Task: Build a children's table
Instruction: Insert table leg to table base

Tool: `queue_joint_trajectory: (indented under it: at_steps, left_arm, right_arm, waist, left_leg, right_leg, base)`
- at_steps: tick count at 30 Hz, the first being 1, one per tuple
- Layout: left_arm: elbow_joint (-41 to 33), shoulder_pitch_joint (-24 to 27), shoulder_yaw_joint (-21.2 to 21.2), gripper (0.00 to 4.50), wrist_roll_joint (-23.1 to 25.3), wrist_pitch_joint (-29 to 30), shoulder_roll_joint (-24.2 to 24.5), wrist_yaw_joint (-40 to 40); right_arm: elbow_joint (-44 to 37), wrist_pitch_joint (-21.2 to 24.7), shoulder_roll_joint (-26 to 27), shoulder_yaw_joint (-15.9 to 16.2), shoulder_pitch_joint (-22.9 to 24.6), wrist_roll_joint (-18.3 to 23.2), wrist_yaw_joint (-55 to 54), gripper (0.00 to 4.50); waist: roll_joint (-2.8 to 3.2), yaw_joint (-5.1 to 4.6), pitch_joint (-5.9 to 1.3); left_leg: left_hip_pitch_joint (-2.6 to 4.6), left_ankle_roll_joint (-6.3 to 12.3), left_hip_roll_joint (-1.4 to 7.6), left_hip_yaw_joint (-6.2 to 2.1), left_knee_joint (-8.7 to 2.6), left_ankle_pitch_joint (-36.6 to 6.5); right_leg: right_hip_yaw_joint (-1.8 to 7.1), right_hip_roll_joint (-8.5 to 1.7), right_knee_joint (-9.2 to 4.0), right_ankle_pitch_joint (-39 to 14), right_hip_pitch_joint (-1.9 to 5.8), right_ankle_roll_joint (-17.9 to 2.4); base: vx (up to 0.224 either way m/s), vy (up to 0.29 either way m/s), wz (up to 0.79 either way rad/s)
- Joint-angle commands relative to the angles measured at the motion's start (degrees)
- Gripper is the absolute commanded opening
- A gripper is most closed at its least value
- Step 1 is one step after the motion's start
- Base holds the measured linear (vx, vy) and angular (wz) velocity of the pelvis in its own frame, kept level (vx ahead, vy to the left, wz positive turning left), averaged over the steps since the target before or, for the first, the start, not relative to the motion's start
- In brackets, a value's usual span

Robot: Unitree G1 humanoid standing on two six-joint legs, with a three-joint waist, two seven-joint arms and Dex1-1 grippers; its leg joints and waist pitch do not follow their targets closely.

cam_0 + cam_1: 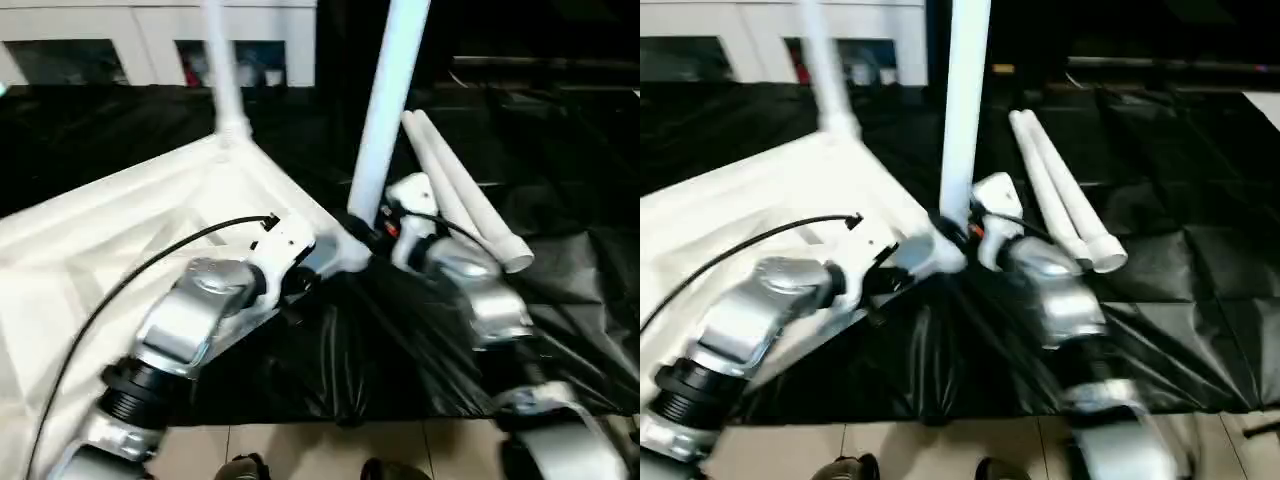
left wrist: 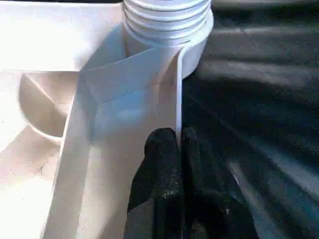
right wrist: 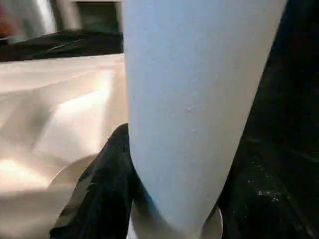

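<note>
A black sheet point(image 1: 420, 340) covers the work surface, creased and glossy, and its near edge stops short of a pale tiled floor point(image 1: 300, 445). At the back of the room stands a white cabinet point(image 1: 150, 45) with glass doors; the rest behind is dark.

The table top point(image 1: 90, 240) lies upside down on the sheet, ribs showing, filling the left side and running out past the left edge. Its near corner points toward the middle of the sheet. Two legs stand upright in it: one point(image 1: 225, 70) in the far corner, one point(image 1: 385, 110) in the near corner socket point(image 2: 167, 30). Two loose legs point(image 1: 465, 195) lie side by side on the sheet just right of that corner, flared ends toward the robot.

The left gripper point(image 2: 179, 149) is pinched shut on the thin side wall of the top, one black finger point(image 2: 162, 169) on each face, just short of the socket. The right gripper point(image 3: 174, 199) clasps the upright near leg low down, close above the socket, a finger point(image 3: 107, 184) on either side of the tube.

Open sheet lies to the right, beyond the loose legs, and in front of the corner down to the sheet's near edge. Both silver forearms crowd the corner itself.
</note>
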Motion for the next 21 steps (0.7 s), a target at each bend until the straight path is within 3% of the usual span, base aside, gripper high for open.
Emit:
queue_joint_trajectory:
  at_steps: [1, 7, 12, 16, 17, 21]
  left_arm:
    - [-4.48, 0.5, -1.51, 0.0, -1.03, 1.18, -2.71, 1.23]
    - [-3.48, 0.92, -2.72, 0.0, 0.35, 0.38, -2.12, 3.06]
    - [-3.24, 0.4, -2.49, 0.0, 1.05, 0.94, -1.32, 2.82]
    - [-2.97, 0.24, -2.9, 0.0, 0.26, 0.62, -0.87, 2.38]
    - [-2.72, 0.18, -3.12, 0.0, -0.13, 0.09, -0.6, 1.64]
    - [-2.74, 0.29, -3.18, 0.0, -1.3, -1.65, 0.48, -0.8]
  right_arm:
    - [10.9, 5.86, 0.44, -0.56, 3.32, -3.07, -6.82, 1.88]
    - [11.2, 6.79, 3.15, -1.09, 2.13, -3.76, -11.6, 1.88]
    - [11.69, 5.67, 3.63, 0.0, 1.52, -4.73, -12.74, 1.88]
    - [10.44, 5.51, 3.88, -0.36, 1.77, -3.86, -10.97, 1.88]
    - [10.01, 6.04, 3.73, -0.93, 1.71, -3.13, -10.3, 2.23]
    - [8.81, 6.25, 2.74, -0.71, 1.41, -2.64, -8.29, 2.67]
  waist:
    - [0.69, 0.31, -2.01]
    - [0.9, 0.19, -2.25]
    - [1.1, 0.16, -1.97]
    - [1.08, 0.19, -2.06]
    - [1.1, 0.21, -2.2]
    - [1.19, 0.43, -2.76]
  left_leg:
    - [-0.04, -0.37, 2.6, -1.44, -4.85, -18.2]
    - [-0.02, 0.94, 2.48, -1.04, -4.55, -13.5]
    - [0.32, -0.5, 2.54, -1.1, -4.87, -18.2]
    - [0.51, -0.79, 2.47, -1.09, -4.87, -18.3]
    - [0.51, -0.73, 2.49, -1.1, -4.88, -17.75]
    - [0.82, -0.27, 2.49, -0.83, -4.46, -14.61]
  right_leg:
    - [3.28, -3.69, -4.8, -18.65, 1.75, -10.7]
    - [3.15, -3.32, -4.23, -9.61, 2.16, -12.12]
    - [3.24, -3.46, -4.88, -16.41, 1.88, -10.62]
    - [3.41, -3.46, -4.94, -16.45, 1.85, -9.99]
    - [3.39, -3.39, -4.81, -15.49, 1.98, -10.26]
    - [3.48, -3.29, -4.33, -10.35, 2.16, -12.28]
  base:
    - [0.0, 0.0, 0.0]
    - [0.0, 0.0, 0.0]
    - [0.0, 0.0, 0.0]
    - [0.0, 0.0, 0.0]
    - [0.0, 0.0, 0.0]
    - [0.0, 0.0, 0.0]
